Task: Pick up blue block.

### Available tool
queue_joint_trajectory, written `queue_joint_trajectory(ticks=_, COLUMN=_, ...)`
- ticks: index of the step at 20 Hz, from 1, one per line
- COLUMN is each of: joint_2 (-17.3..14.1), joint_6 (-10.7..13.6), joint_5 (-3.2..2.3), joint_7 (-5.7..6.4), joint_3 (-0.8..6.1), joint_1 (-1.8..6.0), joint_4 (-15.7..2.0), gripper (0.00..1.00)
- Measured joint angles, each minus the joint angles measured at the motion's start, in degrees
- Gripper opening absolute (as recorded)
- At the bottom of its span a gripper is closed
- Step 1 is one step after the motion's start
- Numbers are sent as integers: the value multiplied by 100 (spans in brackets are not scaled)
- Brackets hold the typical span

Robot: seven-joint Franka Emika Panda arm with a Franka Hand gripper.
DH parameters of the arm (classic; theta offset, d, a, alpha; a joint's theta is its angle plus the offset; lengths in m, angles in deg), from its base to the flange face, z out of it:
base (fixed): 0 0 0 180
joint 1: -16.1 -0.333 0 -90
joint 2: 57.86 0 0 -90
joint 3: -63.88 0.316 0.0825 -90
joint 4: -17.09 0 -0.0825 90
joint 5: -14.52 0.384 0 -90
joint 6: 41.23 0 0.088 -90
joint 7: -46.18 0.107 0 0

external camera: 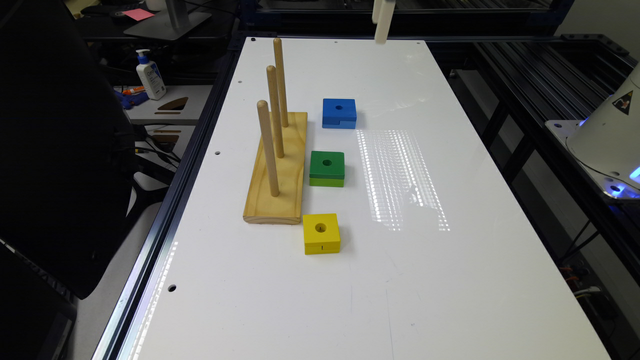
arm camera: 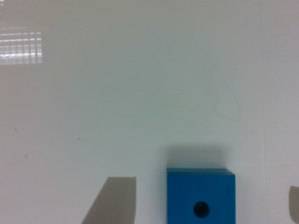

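Basically, blue block point(arm camera: 201, 196) sits flat on the white surface point(external camera: 400, 280), beside the peg board point(external camera: 277, 170) at its far end, w/ green block point(external camera: 327, 168) and yellow block point(external camera: 321, 233) in a row nearer the camera. End effector point(arm camera: 212, 198) hangs above it, fingers point(arm camera: 112, 200) spread wide, holding nothing; block lies between them, closer to one finger. Block's square, so no long axis; next move likely straight down w/ a small sideways trim.

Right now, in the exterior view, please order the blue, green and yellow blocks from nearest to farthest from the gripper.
1. blue block, nearest the gripper at the table's far end
2. green block, middle of the row
3. yellow block, closest to the camera
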Motion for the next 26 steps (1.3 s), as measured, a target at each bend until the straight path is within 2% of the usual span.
queue_joint_trajectory(ticks=2, joint_2=-134, joint_6=-128, joint_5=0, joint_7=-2, joint_3=0, joint_1=1, joint_4=-9, gripper=100)
queue_joint_trajectory(ticks=8, joint_2=-253, joint_6=-189, joint_5=-1, joint_7=-6, joint_3=0, joint_1=1, joint_4=-3, gripper=100)
queue_joint_trajectory(ticks=13, joint_2=-567, joint_6=-487, joint_5=-1, joint_7=-11, joint_3=0, joint_1=1, joint_4=-3, gripper=100)
queue_joint_trajectory(ticks=16, joint_2=-633, joint_6=-564, joint_5=-1, joint_7=-12, joint_3=4, joint_1=-1, joint_4=-18, gripper=100)
queue_joint_trajectory(ticks=26, joint_2=-755, joint_6=-575, joint_5=1, joint_7=28, joint_3=155, joint_1=-8, joint_4=-259, gripper=100)
